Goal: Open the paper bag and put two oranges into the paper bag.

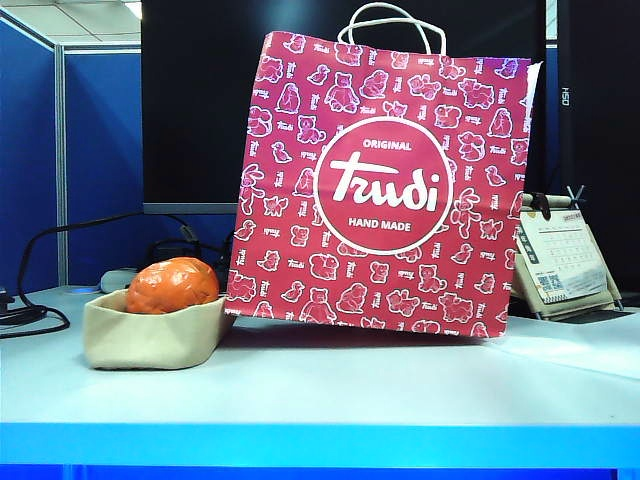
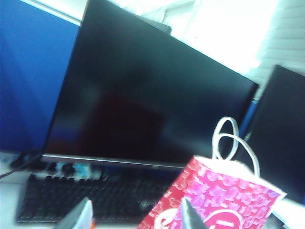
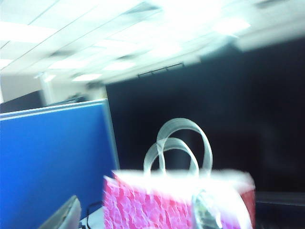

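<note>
The magenta-red paper bag (image 1: pixel 385 190) with the white "trudi" logo stands upright at the middle of the table, its top shut and its white cord handles (image 1: pixel 392 25) standing up. One orange (image 1: pixel 172 286) shows in the low beige tray to the bag's left; I cannot tell if another lies behind it. Neither gripper shows in the exterior view. My left gripper (image 2: pixel 136 217) is open and empty, with the bag (image 2: pixel 224 200) well beyond it. My right gripper (image 3: pixel 135 214) is also open and empty, facing the bag's upper edge (image 3: pixel 157 205) from a distance.
The beige fabric tray (image 1: pixel 150 335) sits at front left. A desk calendar (image 1: pixel 565 260) leans at the bag's right. Behind are a dark monitor (image 2: pixel 143 105), a black keyboard (image 2: pixel 95 195), cables (image 1: pixel 30 310) and a blue partition (image 3: pixel 52 157).
</note>
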